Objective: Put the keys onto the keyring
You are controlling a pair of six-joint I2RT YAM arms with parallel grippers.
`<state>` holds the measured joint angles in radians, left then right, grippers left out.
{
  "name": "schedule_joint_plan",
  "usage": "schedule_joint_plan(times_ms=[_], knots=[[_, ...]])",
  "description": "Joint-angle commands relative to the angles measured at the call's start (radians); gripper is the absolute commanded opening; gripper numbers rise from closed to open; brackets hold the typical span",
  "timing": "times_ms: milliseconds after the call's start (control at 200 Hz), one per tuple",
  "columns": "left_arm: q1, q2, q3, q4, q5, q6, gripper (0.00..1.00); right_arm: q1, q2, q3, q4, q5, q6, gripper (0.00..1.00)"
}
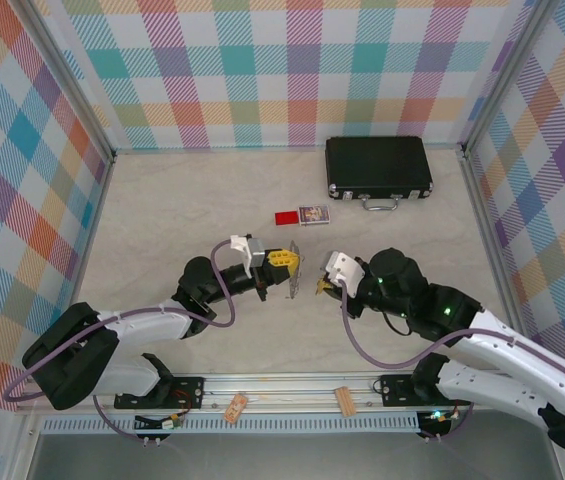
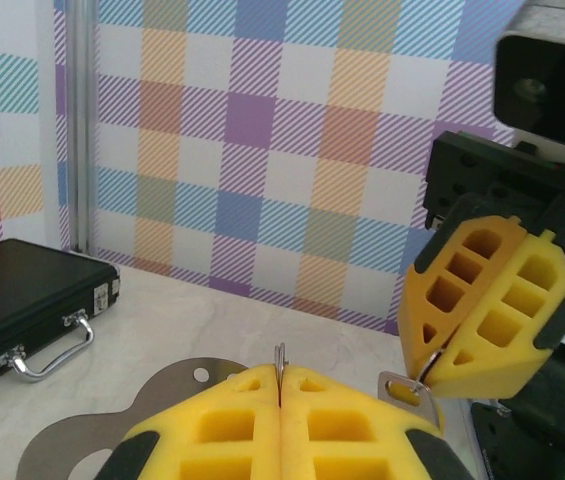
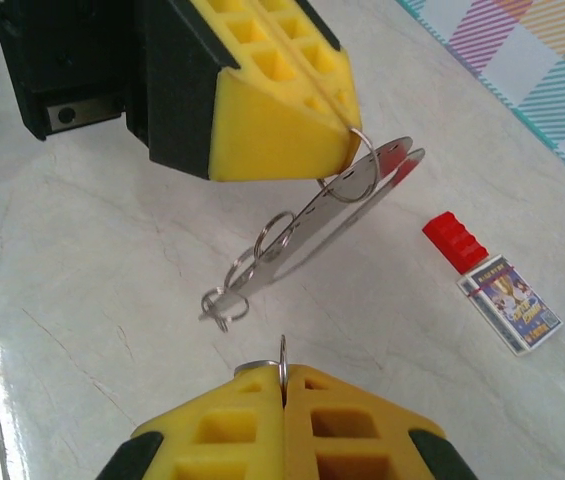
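Note:
The keyring [image 3: 357,195], a flat grey metal piece carrying several small split rings, hangs above the table from one thin ring. My left gripper [image 3: 347,140] is shut on that ring. In the left wrist view the ring's edge pokes up between the left gripper's [image 2: 280,375] closed yellow fingers, and the grey plate [image 2: 102,430] lies below them. My right gripper [image 3: 284,372] is shut on the key's thin ring, a little short of the hanging plate. The small key [image 2: 405,388] dangles under the right gripper [image 2: 430,362]. From above, the left gripper [image 1: 290,264] and the right gripper [image 1: 324,284] face each other at mid-table.
A black case [image 1: 378,167] with a silver handle lies at the back right. A red rectangle [image 1: 286,217] and a small card box [image 1: 314,214] sit behind the grippers. Two wooden blocks [image 1: 235,407] [image 1: 343,400] rest on the front rail.

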<state>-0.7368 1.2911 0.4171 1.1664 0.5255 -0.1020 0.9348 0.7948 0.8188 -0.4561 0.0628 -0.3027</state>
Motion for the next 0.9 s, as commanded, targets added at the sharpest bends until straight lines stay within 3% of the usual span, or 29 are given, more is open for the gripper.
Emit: schedule_joint_plan(times_ms=[0, 130, 395, 895], knots=[[0.005, -0.019, -0.024, 0.086, 0.050, 0.003, 0.00, -0.030, 0.014, 0.044, 0.001, -0.073, 0.013, 0.00], [0.005, 0.000, -0.059, 0.164, 0.056, 0.041, 0.00, -0.070, 0.027, 0.048, 0.034, -0.127, 0.008, 0.00], [0.005, -0.009, -0.064, 0.156, 0.078, 0.041, 0.00, -0.088, 0.097, 0.086, 0.053, -0.201, -0.010, 0.00], [0.006, -0.012, -0.065, 0.153, 0.082, 0.030, 0.00, -0.091, 0.152, 0.112, 0.084, -0.219, -0.017, 0.00]])
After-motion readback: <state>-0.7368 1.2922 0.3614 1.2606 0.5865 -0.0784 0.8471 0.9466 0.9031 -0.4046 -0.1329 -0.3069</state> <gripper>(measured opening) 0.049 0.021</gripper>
